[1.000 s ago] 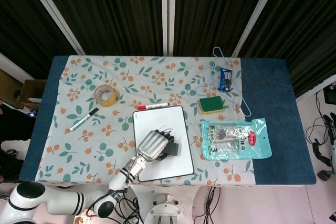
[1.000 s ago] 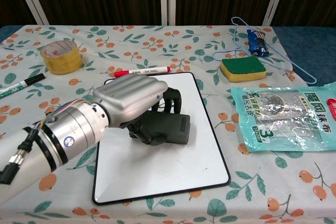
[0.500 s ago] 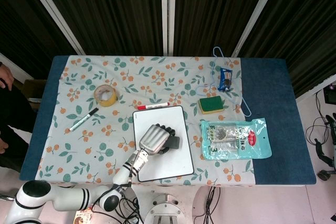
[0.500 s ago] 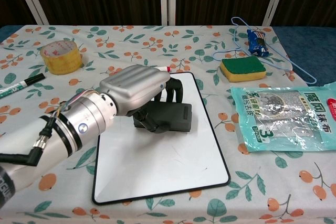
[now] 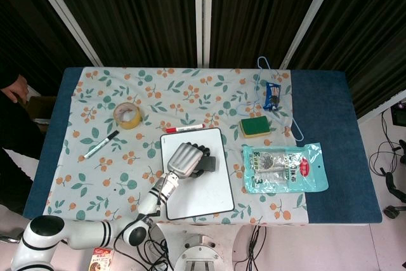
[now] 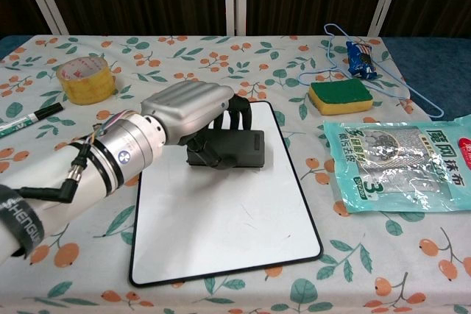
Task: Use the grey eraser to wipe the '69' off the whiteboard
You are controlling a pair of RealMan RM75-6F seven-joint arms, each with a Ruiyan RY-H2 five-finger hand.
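Note:
The whiteboard [image 5: 206, 191] [image 6: 228, 233] lies flat at the table's front middle, its visible surface white with only faint smudges. No '69' shows on it. My left hand [image 5: 182, 159] [image 6: 188, 110] grips the grey eraser [image 5: 209, 164] [image 6: 239, 149] and presses it on the board's upper part, fingers curled over its far edge. The eraser's left portion is hidden under the hand. My right hand is not in view.
A red marker [image 5: 185, 128] lies just behind the board. A tape roll [image 5: 128, 115] and a black marker [image 5: 101, 145] sit to the left. A yellow-green sponge [image 6: 340, 95], a blue hanger [image 6: 383, 71] and a teal packet [image 6: 401, 165] lie to the right.
My left hand has slid the eraser up the board toward its far edge, away from the middle.

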